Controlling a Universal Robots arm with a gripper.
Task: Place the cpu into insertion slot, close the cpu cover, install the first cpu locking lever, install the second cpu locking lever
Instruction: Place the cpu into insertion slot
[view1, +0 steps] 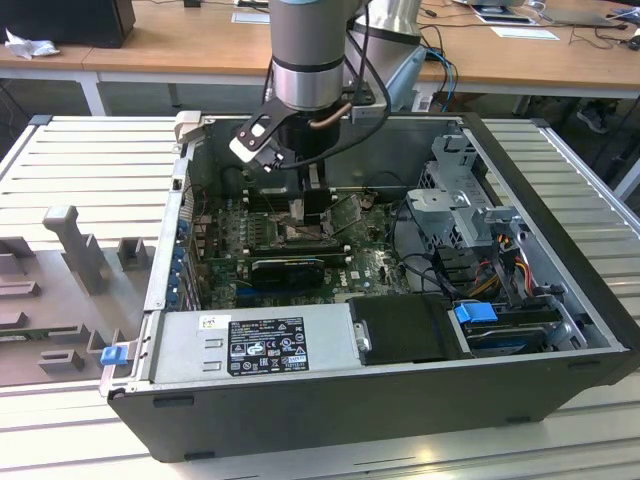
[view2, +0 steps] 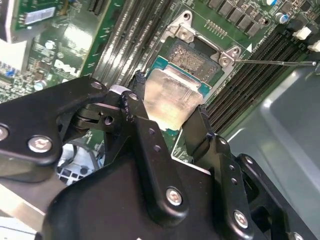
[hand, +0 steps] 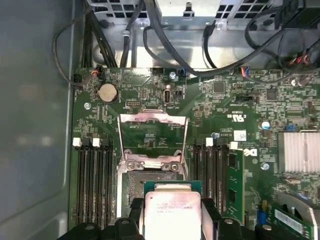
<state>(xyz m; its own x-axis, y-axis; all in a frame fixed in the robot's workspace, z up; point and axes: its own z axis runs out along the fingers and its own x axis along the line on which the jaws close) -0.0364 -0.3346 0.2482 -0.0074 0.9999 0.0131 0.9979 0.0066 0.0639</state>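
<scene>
The cpu (view2: 172, 95), a flat square chip with a pale silver face on a green edge, sits between my black fingers (view2: 134, 107). My gripper (view2: 169, 102) is shut on the cpu. It hangs over part of the insertion slot (view2: 192, 54), whose greyish pin field shows beyond it. In the first wrist view the cpu (hand: 172, 207) covers one side of the slot (hand: 131, 187), and the cpu cover (hand: 152, 118) stands flipped open behind the slot. A thin lever rod (view2: 275, 62) sticks out sideways. In the exterior view my gripper (view1: 310, 215) is low inside the computer case.
Long black memory slots (hand: 95, 180) flank the socket on both sides. The case (view1: 560, 250) walls surround the motherboard. A power supply (view1: 255, 345) lies at the front, a drive cage (view1: 460, 210) with cables at the exterior view's right, and a grey fixture (view1: 80, 250) outside at the left.
</scene>
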